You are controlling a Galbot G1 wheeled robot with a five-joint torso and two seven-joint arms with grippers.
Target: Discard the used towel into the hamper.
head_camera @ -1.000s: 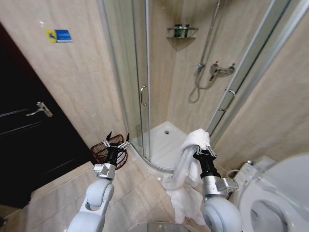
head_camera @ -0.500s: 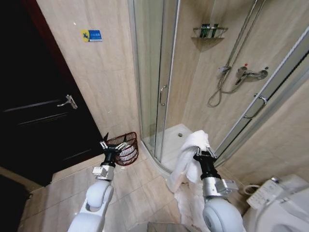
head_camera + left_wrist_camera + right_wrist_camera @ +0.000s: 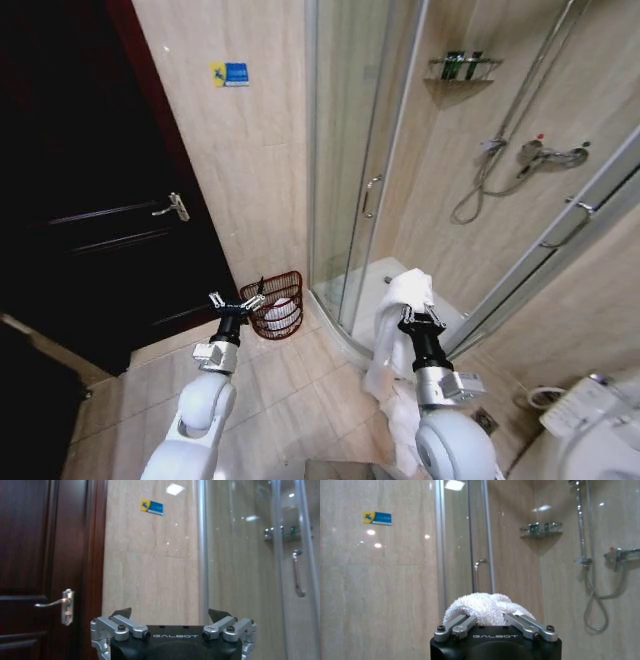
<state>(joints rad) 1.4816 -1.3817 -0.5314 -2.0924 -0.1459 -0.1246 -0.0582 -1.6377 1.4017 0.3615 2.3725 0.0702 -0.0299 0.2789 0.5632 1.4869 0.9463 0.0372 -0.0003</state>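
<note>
My right gripper (image 3: 418, 315) is shut on a white towel (image 3: 396, 320), which bunches above the fingers and hangs down to the floor beside the arm. In the right wrist view the towel (image 3: 485, 609) bulges between the closed fingers (image 3: 462, 624). The hamper (image 3: 277, 304), a dark reddish-brown wire basket with something white inside, stands on the floor against the wall by the shower door. My left gripper (image 3: 238, 298) is open, held up just left of the hamper in the head view. The left wrist view shows its spread fingers (image 3: 121, 613) against the wall.
A dark wooden door (image 3: 110, 230) with a lever handle fills the left side. The glass shower enclosure (image 3: 365, 170) stands to the right of the hamper, with a raised tray (image 3: 385, 275) at its base. A toilet (image 3: 600, 430) sits at the lower right. Tiled floor (image 3: 290, 390) lies between arms and hamper.
The camera has swung left: door and hamper have shifted right in the picture, and the toilet has slid toward the corner. Both grippers keep their poses, the right still holding the towel.
</note>
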